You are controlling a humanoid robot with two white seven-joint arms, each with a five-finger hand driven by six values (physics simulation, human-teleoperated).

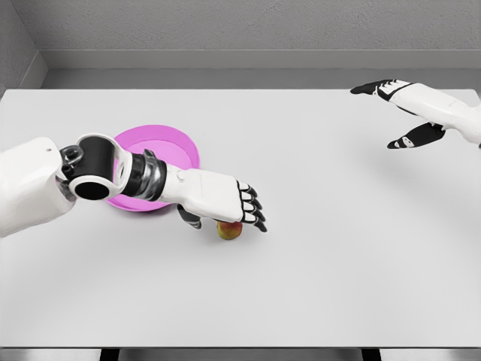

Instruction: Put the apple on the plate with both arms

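Apple [229, 230], small, round, yellow-green with a red blush: it rests on the white flat table [316, 263], directly beneath the fingers of the left hand [218, 198] and partly covered by them. Only its lower half shows below the palm edge. Whether the fingertips actually touch the fruit cannot be told from the head view.

Left hand, white shell with black fingertips [255, 214]: it lies palm down over the apple, fingers bent downward at their ends and close together, thumb hanging below the palm on the side toward the forearm, just beside the apple. The fingers are not seen wrapped around the fruit; a full grasp cannot be confirmed. The left arm [45, 180] enters from the lower left, its black and silver wrist joint lying across the plate's middle and left part.

Round magenta plate [169, 144] with a raised rim: it sits on the table behind the left wrist, on the arm side of the hand. The forearm hides its middle and left part. The apple lies apart from the plate, on the fingertip side of the hand, and is not on it.

Right hand [406, 113], same white and black build: it hangs above the far right part of the table, well apart from the apple and plate, fingers extended and spread, thumb set off from them, holding nothing.
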